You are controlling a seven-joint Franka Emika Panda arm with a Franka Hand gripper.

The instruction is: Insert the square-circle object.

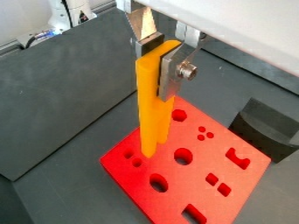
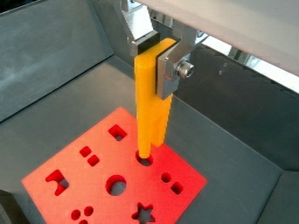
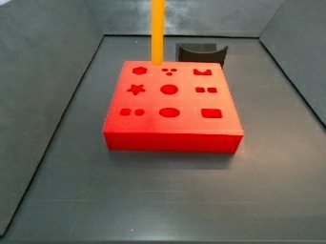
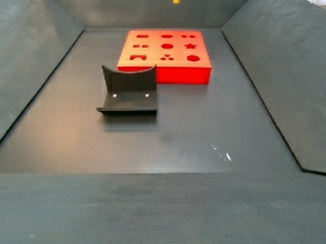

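Observation:
My gripper (image 1: 159, 63) is shut on the upper end of the square-circle object (image 1: 151, 101), a long orange-yellow bar that hangs upright; both also show in a wrist view, gripper (image 2: 156, 59) and bar (image 2: 149, 109). The bar's lower end meets the red block (image 2: 122, 179) at a small round hole (image 2: 143, 158) near the middle of one edge. I cannot tell whether the end is inside the hole. In a side view the bar (image 3: 156, 29) comes down at the far edge of the red block (image 3: 173, 119), and the gripper is out of frame.
The red block (image 4: 166, 55) has several shaped holes in its top. The dark fixture (image 4: 128, 92) stands on the floor beside it and shows in other views too (image 3: 201, 50) (image 1: 268, 127). Dark grey bin walls (image 3: 51, 105) enclose the floor.

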